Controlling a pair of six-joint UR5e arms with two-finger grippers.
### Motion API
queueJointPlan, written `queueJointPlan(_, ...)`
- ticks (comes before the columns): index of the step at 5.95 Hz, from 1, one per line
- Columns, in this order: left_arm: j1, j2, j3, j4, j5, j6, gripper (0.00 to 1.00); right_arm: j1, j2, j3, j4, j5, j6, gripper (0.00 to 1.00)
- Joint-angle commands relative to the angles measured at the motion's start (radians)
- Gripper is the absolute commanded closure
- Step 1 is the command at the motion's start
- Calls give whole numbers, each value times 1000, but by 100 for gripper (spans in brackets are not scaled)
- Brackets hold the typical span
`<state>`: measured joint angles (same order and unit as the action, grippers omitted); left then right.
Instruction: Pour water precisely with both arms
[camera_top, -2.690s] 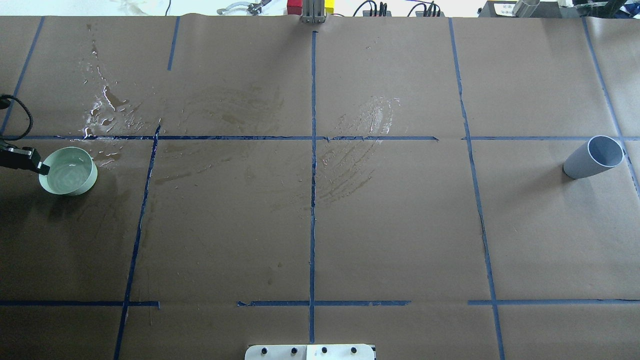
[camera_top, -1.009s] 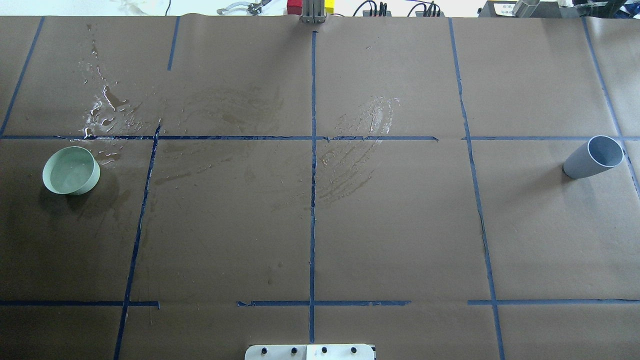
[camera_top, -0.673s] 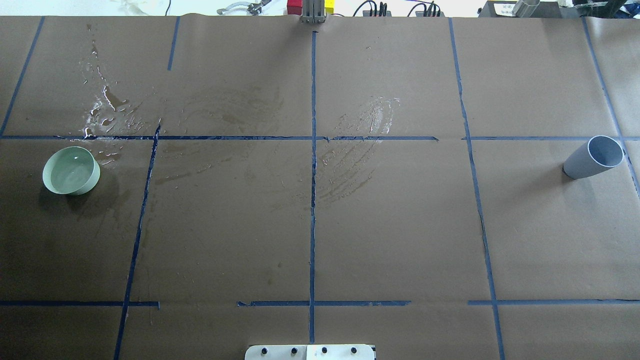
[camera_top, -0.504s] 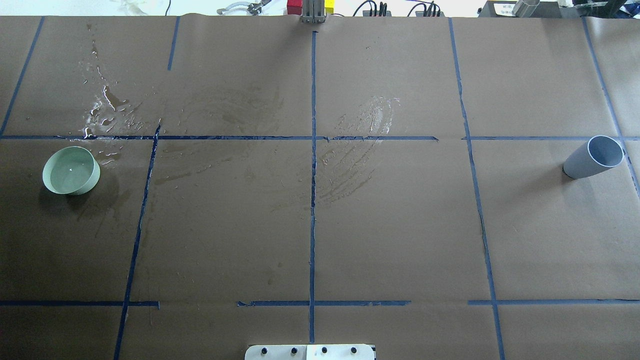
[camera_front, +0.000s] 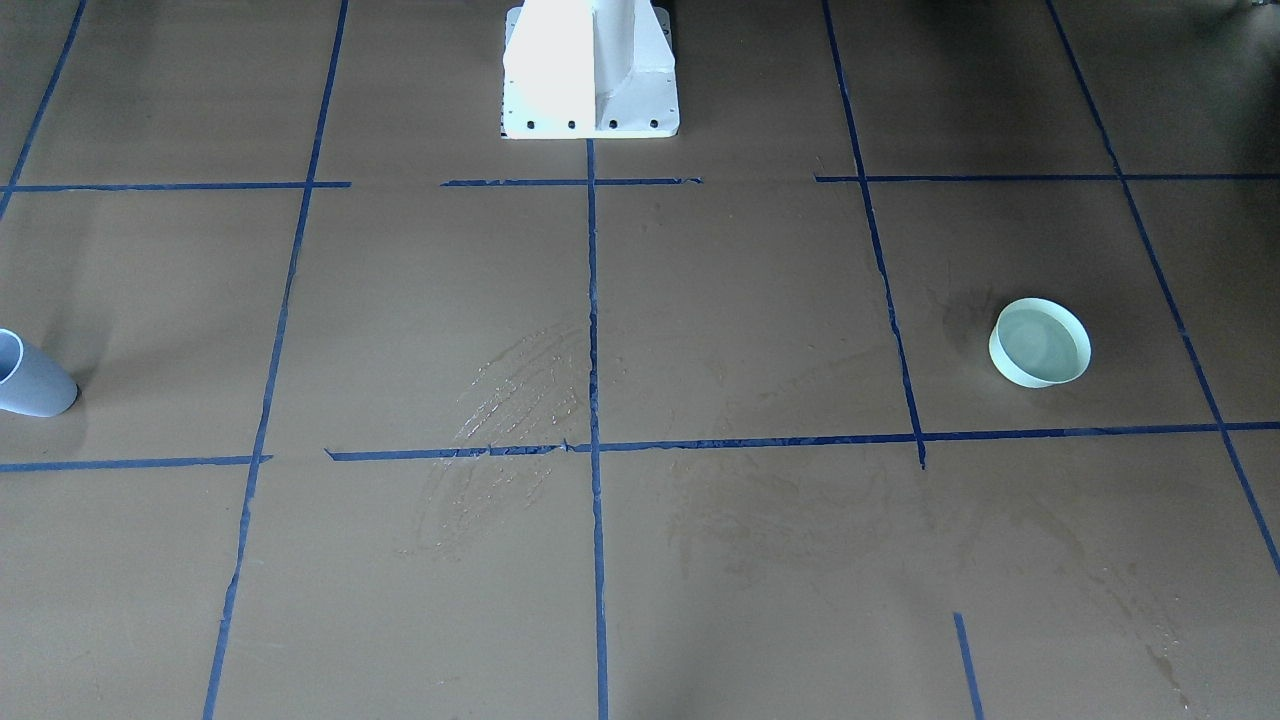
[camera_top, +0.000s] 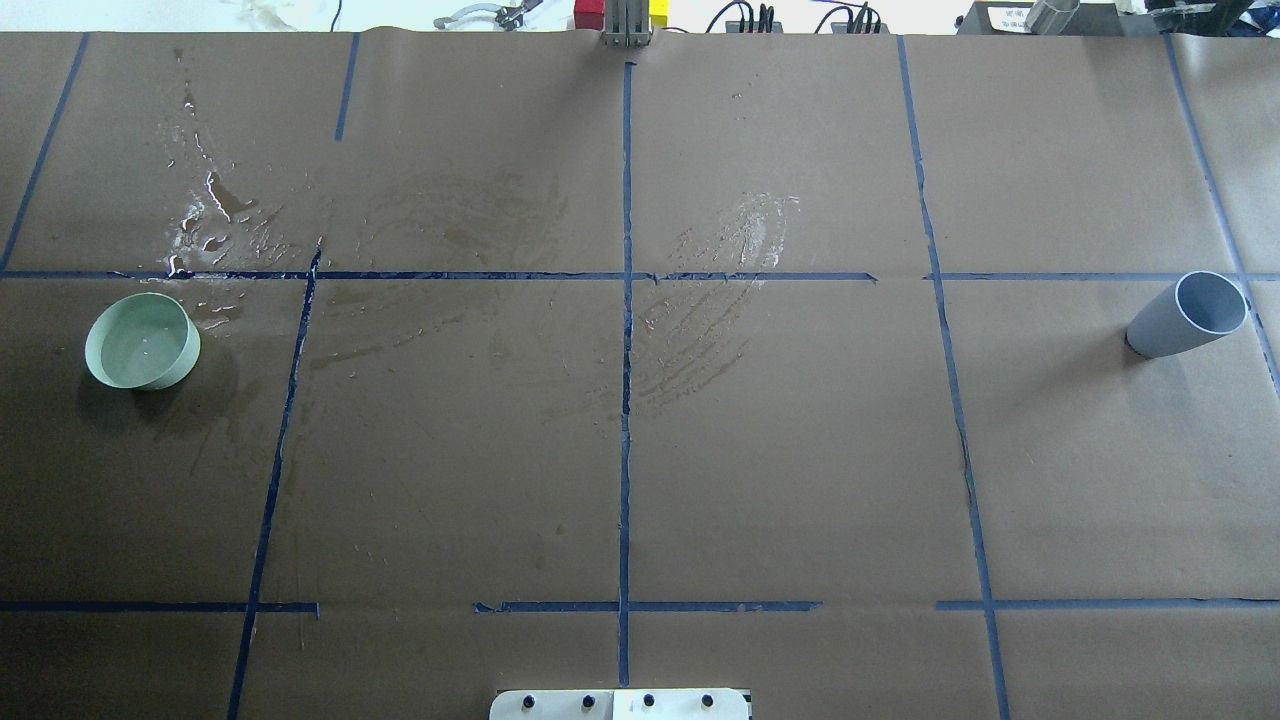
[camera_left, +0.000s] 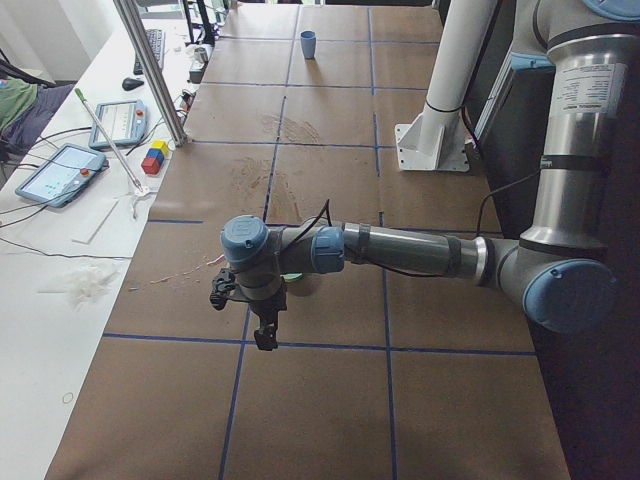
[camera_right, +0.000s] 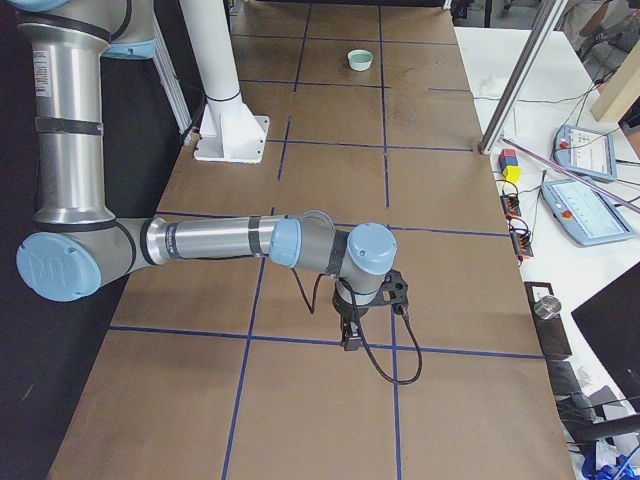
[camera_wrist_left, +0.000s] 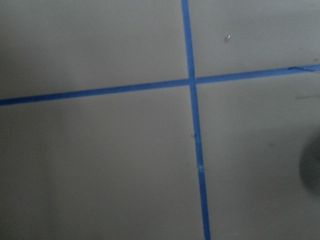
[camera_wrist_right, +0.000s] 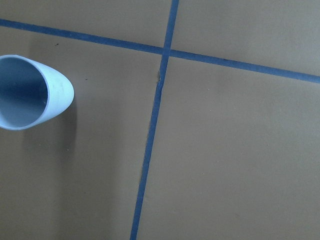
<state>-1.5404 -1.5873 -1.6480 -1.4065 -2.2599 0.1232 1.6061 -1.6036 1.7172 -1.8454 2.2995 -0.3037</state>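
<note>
Water (camera_top: 140, 345), clear faint sheen, in pale-green bowl (camera_top: 162, 382)

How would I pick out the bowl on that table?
On the brown table crossed by blue tape lines, look at the robot's left end, beside the shiny streaks. There sits a low, pale green bowl; the only other vessel is a tall grey-blue cup opposite.

Left arm (camera_left: 410, 250) stretches low, left tool (camera_left: 264, 338) down; right arm (camera_right: 210, 240), right tool (camera_right: 349, 338) likewise (grips unreadable)
</note>
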Motion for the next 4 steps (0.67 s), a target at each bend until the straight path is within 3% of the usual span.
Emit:
queueJointPlan(1,0,12,1,-17,3,1,0,0,1,-1,0,2,1,0)
queueJointPlan(4,0,13,-19,-15,2,-7,0,0,-21,-5,-1,3,-2,0)
